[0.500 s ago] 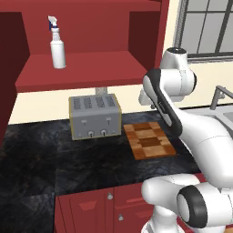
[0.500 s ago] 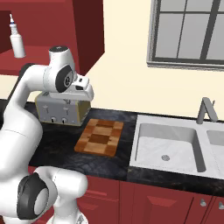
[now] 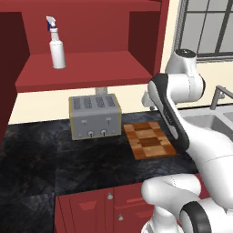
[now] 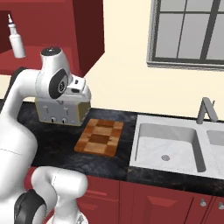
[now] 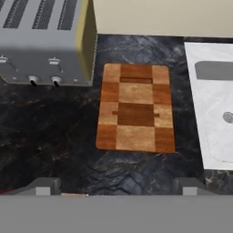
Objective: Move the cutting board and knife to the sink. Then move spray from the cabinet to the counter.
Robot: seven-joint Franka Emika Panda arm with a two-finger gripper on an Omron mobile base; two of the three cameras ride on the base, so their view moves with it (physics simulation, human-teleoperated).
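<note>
The cutting board (image 5: 136,108) lies flat on the counter (image 5: 54,141) btwn toaster (image 5: 43,41) and sink (image 5: 214,104), nothing on it afaict. Gripper (image 5: 113,189) hangs above w/ jaws wide, holding nothing. Risk imo: board's flush, so fingers could skid off its edge or bump the toaster. More open room toward the sink side.

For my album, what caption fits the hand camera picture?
Looking down at a checkered cutting board on the black counter, between toaster and sink.
</note>
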